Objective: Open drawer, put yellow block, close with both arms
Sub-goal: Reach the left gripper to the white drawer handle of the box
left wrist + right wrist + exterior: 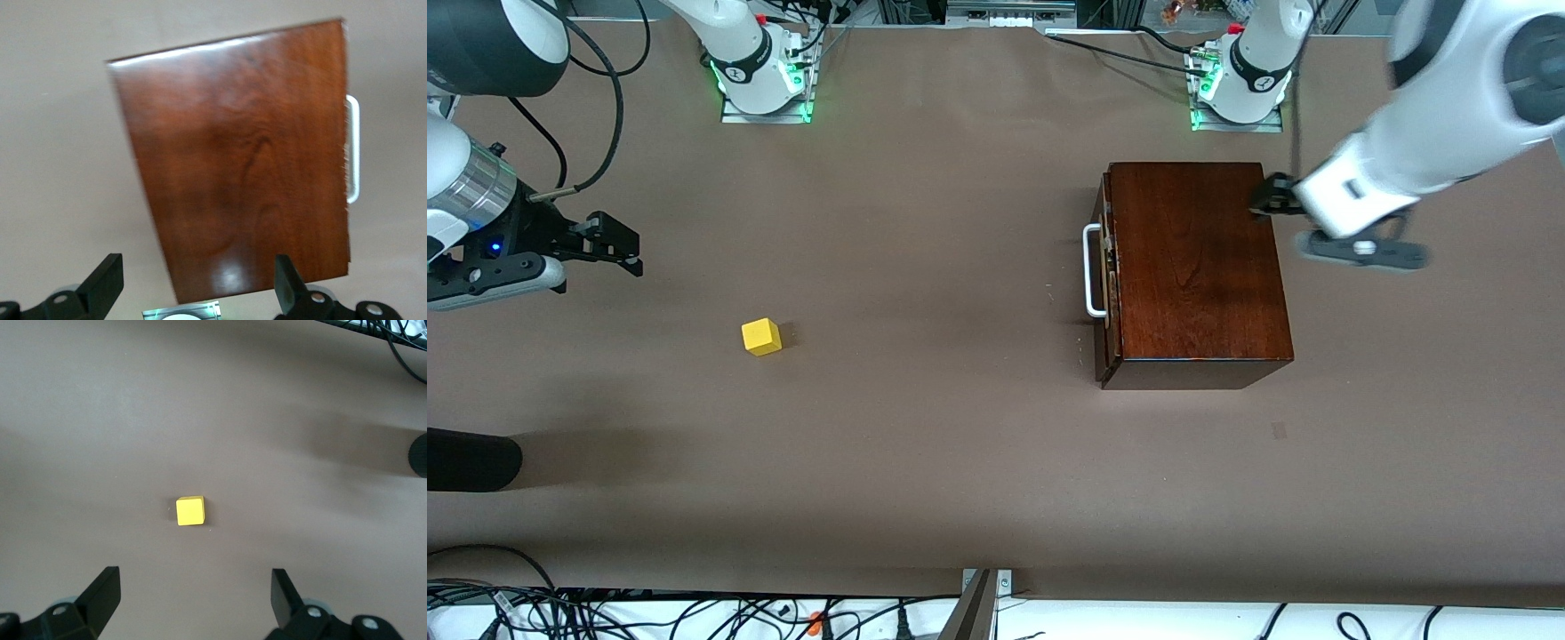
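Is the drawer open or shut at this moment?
Shut. The drawer front sits flush with the wooden box, only its white handle protruding; no pale tray shows.

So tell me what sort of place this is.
Most likely a robotics lab bench: a table under brown covering, two bolted-down arm bases with green lights, and loose cables along its edge.

Your right gripper (193,600) hangs over the brown table (100,420) with its two black fingers (103,590) spread wide and nothing between them. The yellow block (190,511) sits on the table ahead of the fingertips, apart from both and lined up with the gap between them. You can also see dark cables (393,340) and a black rounded object (419,455) well past the block.
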Controlling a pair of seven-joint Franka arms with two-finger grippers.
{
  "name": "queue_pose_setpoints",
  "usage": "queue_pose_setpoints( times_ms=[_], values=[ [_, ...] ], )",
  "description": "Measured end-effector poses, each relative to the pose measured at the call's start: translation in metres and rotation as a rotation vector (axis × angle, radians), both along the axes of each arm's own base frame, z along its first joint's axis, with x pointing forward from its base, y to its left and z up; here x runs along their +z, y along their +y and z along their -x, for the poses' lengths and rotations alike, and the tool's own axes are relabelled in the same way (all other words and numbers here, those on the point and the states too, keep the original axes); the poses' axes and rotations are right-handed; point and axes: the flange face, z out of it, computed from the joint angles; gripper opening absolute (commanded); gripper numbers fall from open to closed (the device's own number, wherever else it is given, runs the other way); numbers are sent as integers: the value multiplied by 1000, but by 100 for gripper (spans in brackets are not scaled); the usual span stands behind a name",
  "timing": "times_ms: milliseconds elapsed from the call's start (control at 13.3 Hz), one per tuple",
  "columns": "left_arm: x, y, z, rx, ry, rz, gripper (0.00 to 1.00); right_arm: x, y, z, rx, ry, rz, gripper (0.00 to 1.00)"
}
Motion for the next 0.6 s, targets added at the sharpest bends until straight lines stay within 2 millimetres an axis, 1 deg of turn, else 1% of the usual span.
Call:
queue_pose_setpoints(
  times_ms=[75,226,301,377,527,603],
  values=[
    [-12,-24,-1,-28,9,5,100,0,0,0,0,0,0,100],
    [-37,-67,-9,-36,15,13,100,0,-1,0,-1,0,0,100],
    [-52,-92,-11,-27,19,12,100,0,-1,0,-2,0,0,100],
    [-67,-122,-10,-12,18,5,100,0,-1,0,-2,0,0,100],
    [-100,-181,1,13,-12,-57,100,0,-2,0,-3,0,0,100],
    [-115,-206,11,13,-31,-100,100,0,-2,0,-3,0,0,100]
  ],
)
